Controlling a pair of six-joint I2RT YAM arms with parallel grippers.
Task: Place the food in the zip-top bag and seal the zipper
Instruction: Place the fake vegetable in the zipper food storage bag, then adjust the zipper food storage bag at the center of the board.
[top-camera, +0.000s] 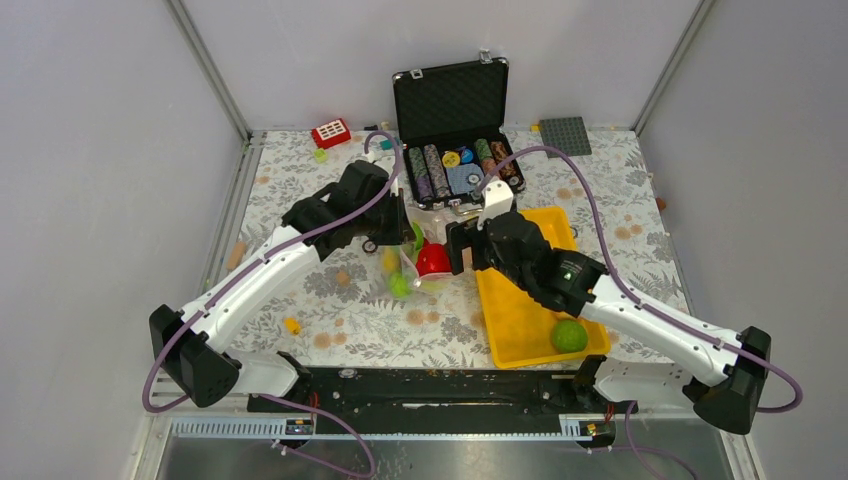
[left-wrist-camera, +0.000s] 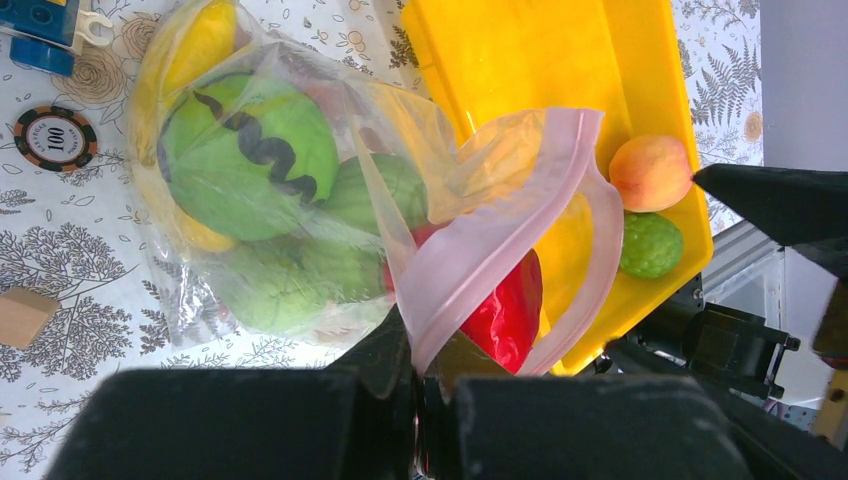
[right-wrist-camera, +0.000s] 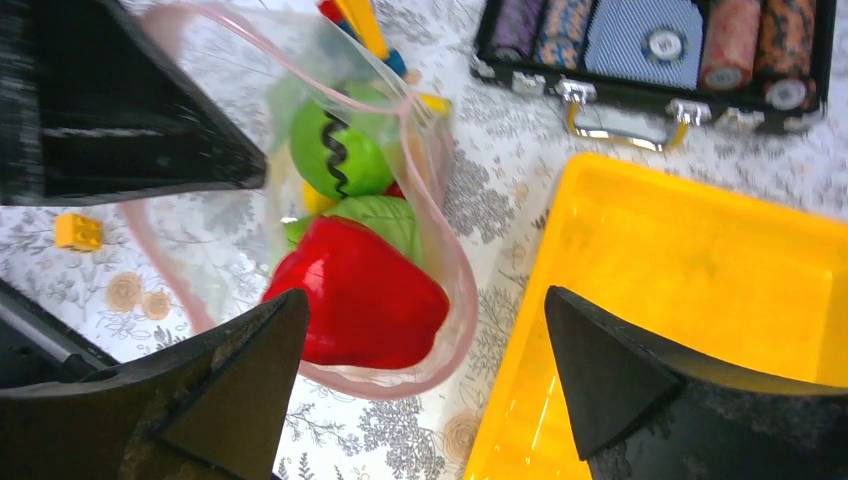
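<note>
So the zip-top bag (left-wrist-camera: 200, 290) sits on the table (top-camera: 350, 320), between the two arms and just left of the yellow tray (left-wrist-camera: 520, 60). Its mouth gapes open. Inside it are a green ball with a black squiggle (left-wrist-camera: 245, 160), a banana (left-wrist-camera: 200, 45), more green ones, and a red one (right-wrist-camera: 360, 300) right at the mouth, inside the pink zipper (left-wrist-camera: 500, 230) rim. The left gripper (left-wrist-camera: 420, 360) is pinched tight on that zipper edge. The right gripper (right-wrist-camera: 425, 300) hangs over the mouth with its jaws spread wide, holding nothing. The tray has a peach (left-wrist-camera: 650, 172) and a bumpy green fruit (left-wrist-camera: 650, 245) in its near corner. Behind it all there's an open black case (top-camera: 450, 100) full of poker chips (top-camera: 460, 170).
</note>
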